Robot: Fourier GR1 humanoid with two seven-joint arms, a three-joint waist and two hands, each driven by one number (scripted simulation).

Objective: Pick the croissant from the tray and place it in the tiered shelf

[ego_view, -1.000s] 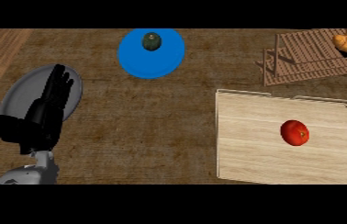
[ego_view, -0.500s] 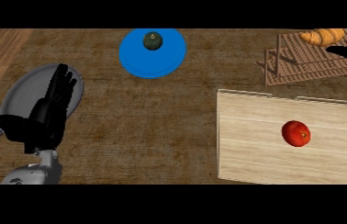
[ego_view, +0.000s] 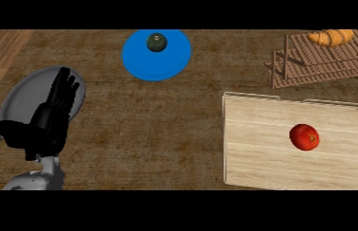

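A golden croissant [ego_view: 334,37] lies on the top level of the brown slatted tiered shelf [ego_view: 316,63] at the far right of the head view. The light wooden tray [ego_view: 260,145] at the lower right holds only a red tomato [ego_view: 304,137]. My left hand [ego_view: 50,115] rests at the lower left, fingers straight and pointing up, over a grey plate [ego_view: 24,95]. No right hand shows anywhere.
A blue plate [ego_view: 156,55] with a dark green avocado [ego_view: 156,42] on it sits at the top centre. Brown counter surface stretches between the grey plate, the blue plate and the tray.
The view has not shifted, but the croissant now shows more fully on top of the shelf. The left hand has stayed put.
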